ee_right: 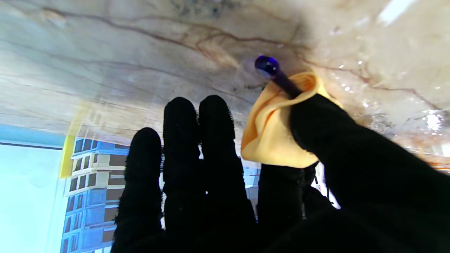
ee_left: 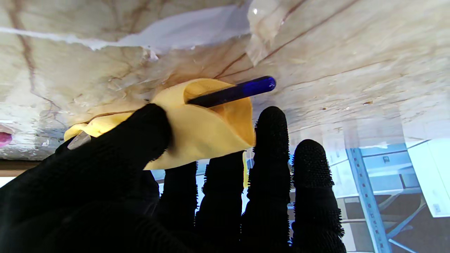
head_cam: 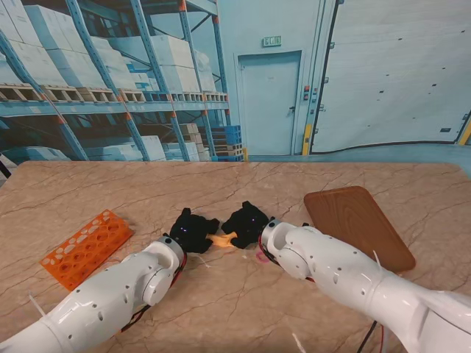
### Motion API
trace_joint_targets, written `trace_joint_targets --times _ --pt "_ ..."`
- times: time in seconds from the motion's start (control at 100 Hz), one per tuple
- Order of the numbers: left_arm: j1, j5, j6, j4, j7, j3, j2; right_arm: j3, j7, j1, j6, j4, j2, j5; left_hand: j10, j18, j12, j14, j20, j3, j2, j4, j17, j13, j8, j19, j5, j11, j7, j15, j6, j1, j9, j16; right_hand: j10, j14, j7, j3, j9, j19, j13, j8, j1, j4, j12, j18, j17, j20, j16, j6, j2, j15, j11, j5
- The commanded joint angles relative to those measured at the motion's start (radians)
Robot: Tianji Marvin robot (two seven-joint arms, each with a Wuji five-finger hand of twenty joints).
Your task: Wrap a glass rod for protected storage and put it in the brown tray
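An orange test-tube rack [head_cam: 86, 248] is lying flat on the marble table [head_cam: 221, 191], at the left side and turned at an angle. Behind the table's far edge a printed warehouse backdrop [head_cam: 147, 73] is standing, showing blue shelves with boxes, a pale door and a large white gate.

Blue glass rod [ee_left: 242, 90], yellow cloth [ee_left: 200, 131], brown tray [head_cam: 358, 224]

Left hand [head_cam: 192, 229] and right hand [head_cam: 246, 223] meet at table centre — both gripping a yellow wrap [head_cam: 221, 239]. Brown tray [head_cam: 358, 225] lies right; orange rack [head_cam: 85, 247] left.
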Motion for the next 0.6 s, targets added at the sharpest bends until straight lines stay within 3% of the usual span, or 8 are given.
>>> trace_joint_targets --times 0.0,0.04,0.24,0.44,0.59 --pt "0.019 0.018 -0.011 -0.017 -0.003 -0.011 0.009 0.010 -0.007 -0.029 0.001 -0.008 0.016 -0.019 0.013 0.031 -0.052 0.014 -0.013 -0.033 0.052 0.054 -0.046 -0.062 0.061 -0.020 -0.041 -0.024 -0.090 -0.039 0.053 -0.105 -0.078 0.015 0.006 -0.016 0.007 0.033 0.049 0.037 0.026 -0.022 0.043 -0.042 -0.010 0.030 0.005 -0.016 0.006 -0.039 -0.040 0.017 -0.001 0.072" --pt "0.025 0.028 -0.017 -0.026 -0.003 -0.021 0.012 0.024 -0.014 -0.035 0.000 -0.018 0.020 -0.026 0.022 0.034 -0.058 0.021 -0.017 -0.060 0.084 0.074 -0.065 -0.100 0.083 -0.029 -0.056 -0.041 -0.136 -0.061 0.072 -0.148 -0.116 0.013 0.004 -0.018 0.005 0.033 0.057 0.039 0.031 -0.025 0.042 -0.045 -0.014 0.028 0.007 -0.017 0.006 -0.039 -0.043 0.019 -0.004 0.077" --pt "0.066 0.064 -0.047 -0.083 -0.025 -0.085 0.029 0.079 -0.038 -0.059 -0.008 -0.063 0.038 -0.060 0.063 0.037 -0.083 0.045 -0.042 -0.195 0.088 0.071 -0.150 -0.253 0.024 -0.092 -0.111 -0.145 -0.330 -0.169 0.115 -0.213 -0.257 -0.004 -0.004 -0.021 -0.001 0.035 0.064 0.045 0.027 -0.030 0.044 -0.050 -0.025 0.022 0.009 -0.018 0.010 -0.047 -0.045 0.025 -0.012 0.086" --pt "0.095 0.070 -0.088 -0.128 -0.063 -0.144 0.038 0.106 -0.042 -0.066 -0.027 -0.091 0.048 -0.078 0.104 -0.001 -0.163 0.036 -0.073 -0.297 0.093 0.076 -0.247 -0.447 -0.088 -0.254 -0.134 -0.315 -0.532 -0.348 0.137 -0.232 -0.429 -0.071 -0.002 -0.020 -0.001 0.034 0.060 0.045 0.017 -0.027 0.048 -0.053 -0.030 0.021 0.005 -0.020 0.010 -0.050 -0.045 0.024 -0.015 0.084" --pt "0.094 0.052 -0.109 -0.152 -0.128 -0.160 0.042 0.108 -0.040 -0.061 -0.040 -0.095 0.048 -0.080 0.130 -0.049 -0.245 0.015 -0.155 -0.328 0.086 0.077 -0.293 -0.519 -0.170 -0.445 -0.149 -0.428 -0.666 -0.490 0.172 -0.233 -0.515 -0.149 0.000 -0.018 -0.001 0.034 0.058 0.044 0.015 -0.025 0.052 -0.054 -0.033 0.021 0.000 -0.021 0.011 -0.047 -0.047 0.025 -0.015 0.085"
